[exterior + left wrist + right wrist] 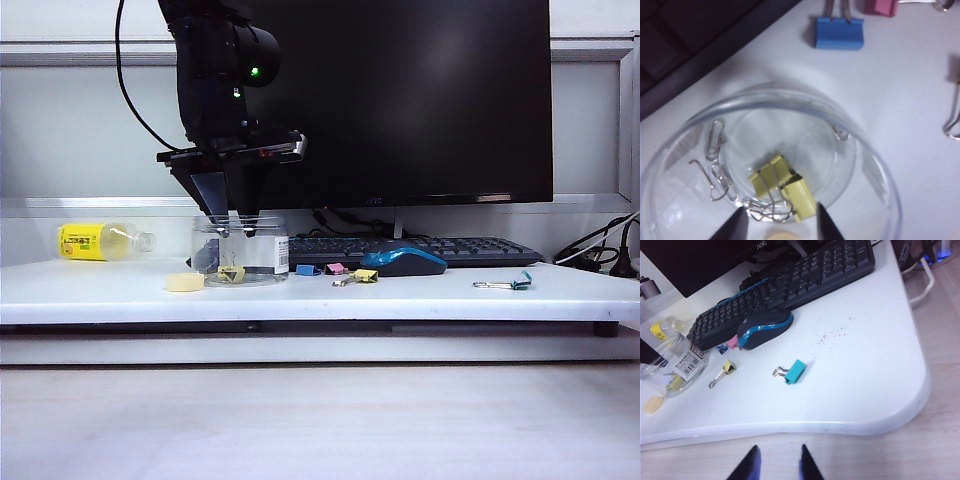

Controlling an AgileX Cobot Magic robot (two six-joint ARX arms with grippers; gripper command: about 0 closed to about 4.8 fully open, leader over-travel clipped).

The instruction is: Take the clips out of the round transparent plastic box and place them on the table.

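The round transparent plastic box (240,252) stands on the table (420,296) at the left. My left gripper (235,226) hangs open at the box's mouth with nothing between its fingers. In the left wrist view the left gripper (781,226) sits just over the rim (790,102), above two yellow clips (782,187) and loose paper clips on the box floor. Out on the table lie a blue clip (839,33), a pink clip (881,7) and a yellow clip (362,276). My right gripper (779,460) is open and empty, off the table's front edge.
A teal clip (515,284) lies at the right. A pale yellow disc (185,283) sits just left of the box, with a yellow-labelled bottle (100,240) lying behind. Mouse (403,261), keyboard (470,250) and monitor (420,100) fill the back.
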